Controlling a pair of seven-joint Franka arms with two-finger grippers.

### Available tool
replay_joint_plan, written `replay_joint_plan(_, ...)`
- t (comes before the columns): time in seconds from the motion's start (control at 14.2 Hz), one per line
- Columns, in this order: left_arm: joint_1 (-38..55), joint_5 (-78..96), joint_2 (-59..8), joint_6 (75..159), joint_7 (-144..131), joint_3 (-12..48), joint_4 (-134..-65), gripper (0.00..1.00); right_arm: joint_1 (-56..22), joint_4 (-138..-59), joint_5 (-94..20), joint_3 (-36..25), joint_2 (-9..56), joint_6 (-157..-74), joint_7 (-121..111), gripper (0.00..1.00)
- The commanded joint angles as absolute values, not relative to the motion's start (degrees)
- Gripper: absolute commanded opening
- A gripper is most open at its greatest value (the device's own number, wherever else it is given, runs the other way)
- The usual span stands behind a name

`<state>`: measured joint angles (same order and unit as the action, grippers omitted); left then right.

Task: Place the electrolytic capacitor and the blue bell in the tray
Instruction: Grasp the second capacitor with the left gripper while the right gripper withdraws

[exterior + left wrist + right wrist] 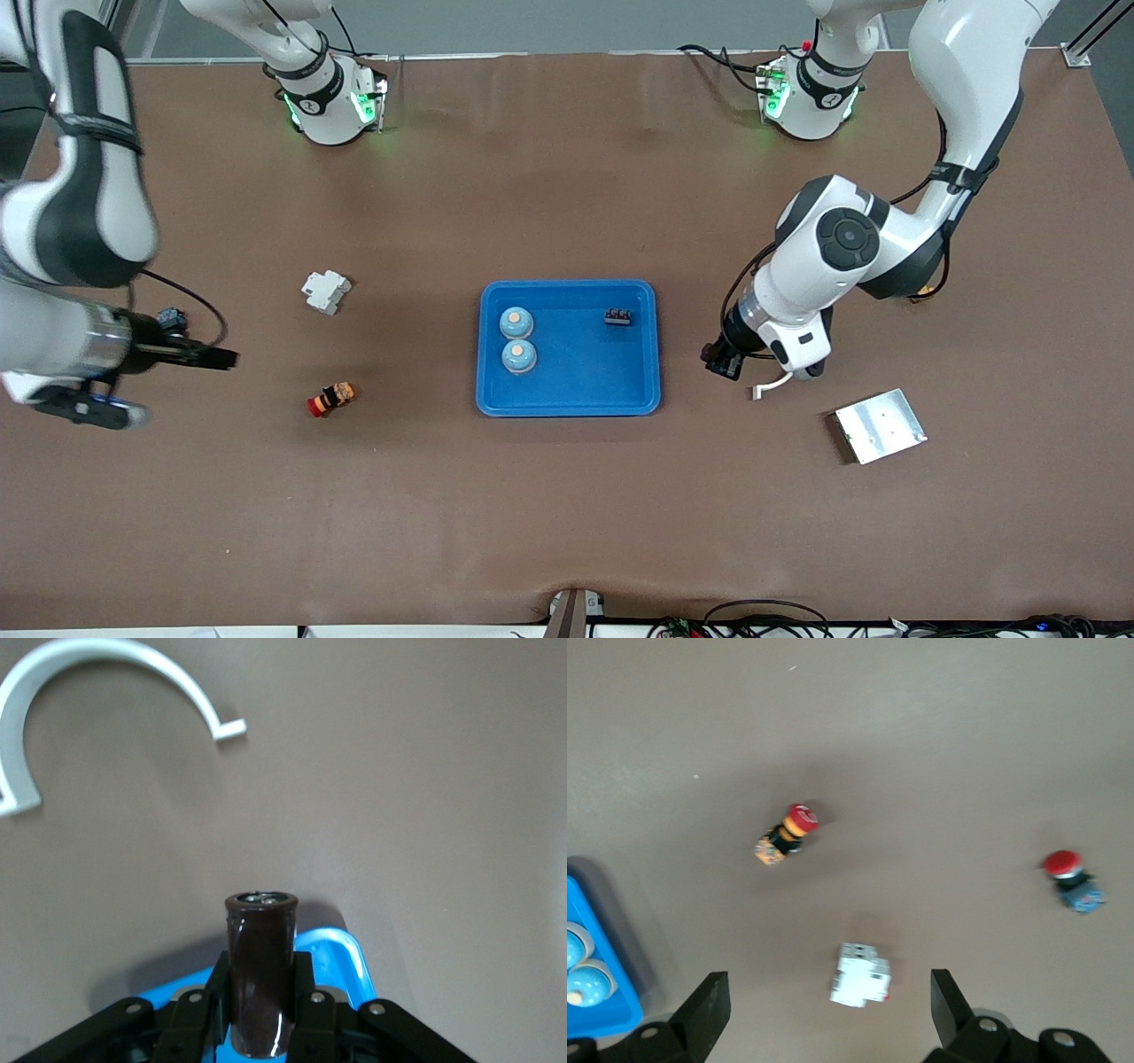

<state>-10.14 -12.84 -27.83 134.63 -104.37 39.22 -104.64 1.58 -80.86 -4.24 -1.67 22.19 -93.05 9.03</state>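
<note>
Left pincer [260, 1028], clamped on the dark electrolytic capacitor [260, 970], hangs over tabletop [567, 514] beside the blue tray [567, 399] holding two blue bells [516, 339]; right pincer [831, 1010] gapes wide and empty above a white breaker [860, 975].

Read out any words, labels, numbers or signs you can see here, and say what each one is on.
No text can be read.
Arm bases: small dark marks, too small to read.
Capacitor, held in the left hand: no legible print.
Blue tray, silver plate: no markings visible.
</note>
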Motion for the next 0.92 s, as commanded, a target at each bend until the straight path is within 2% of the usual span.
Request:
replay_joint_plan(0.0, -4.1, -16.7, -32.8, 129.2, -112.7, 36.8, -96.6, 0.00, 5.4, -83.5, -4.0, -0.4, 15.6, -92.1, 6.0, 1.00)
replay_joint_plan(0.14, 2.7, -18.5, -36.2, 125.3, -118.3, 33.0, -91.3, 0.00, 5.9, -83.3, -3.7, -0.4, 12.2, -89.9, 5.9, 1.00)
replay_joint_plan(0.35, 12.3, -18.1, -39.7, 123.8, -123.9, 26.1, -85.7, 0.00, 6.6, -83.3, -3.9, -1.1, 8.2, -89.0, 3.6, 1.00)
replay_joint_plan(0.49, 16.4, -17.8, -41.3, 123.8, -126.4, 22.9, -83.8, 0.00, 6.4, -83.5, -3.9, -1.1, 6.4, -89.0, 0.6, 1.00)
replay_joint_plan(0.85, 22.1, -17.8, -45.2, 123.8, -130.7, 19.0, -81.0, 0.00, 6.2, -84.5, -2.6, -0.7, 5.3, -86.8, 1.0, 1.00)
